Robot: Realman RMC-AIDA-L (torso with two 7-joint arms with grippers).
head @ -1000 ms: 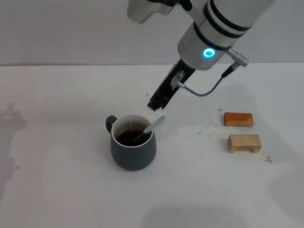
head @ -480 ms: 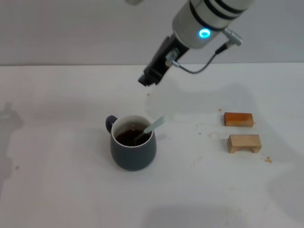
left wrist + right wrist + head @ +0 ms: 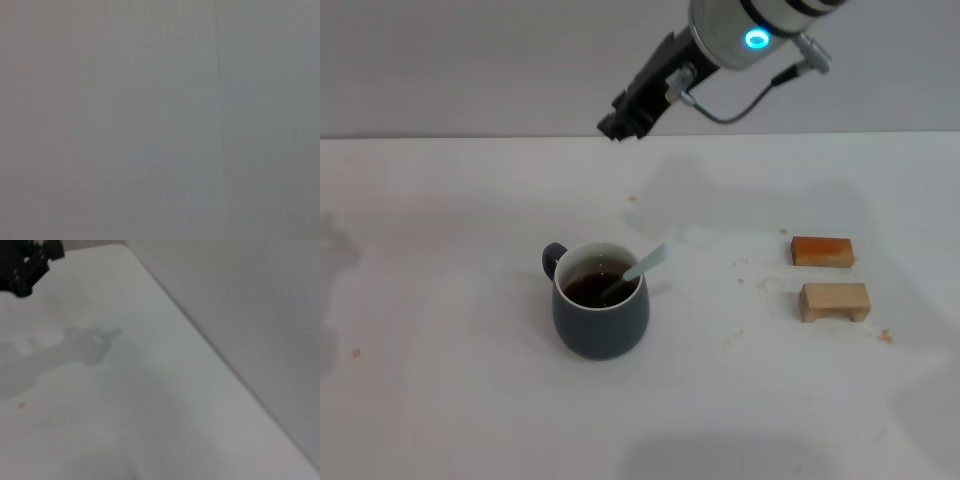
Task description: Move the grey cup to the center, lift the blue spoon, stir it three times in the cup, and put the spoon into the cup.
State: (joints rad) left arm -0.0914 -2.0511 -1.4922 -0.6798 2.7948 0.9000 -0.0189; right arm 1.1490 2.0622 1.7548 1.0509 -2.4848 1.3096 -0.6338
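Next step, I judge: grasp the spoon. The blue spoon leans in the grey cup, handle toward two o'clock. The right gripper hangs high at twelve o'clock, holding nothing; its opening I cannot tell. Best to reach down straight away.

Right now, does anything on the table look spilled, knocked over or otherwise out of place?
Nothing serious. The grey cup stands upright with the blue spoon leaning inside it. Small brownish specks dot the table near the two wooden blocks. The right gripper is raised above.
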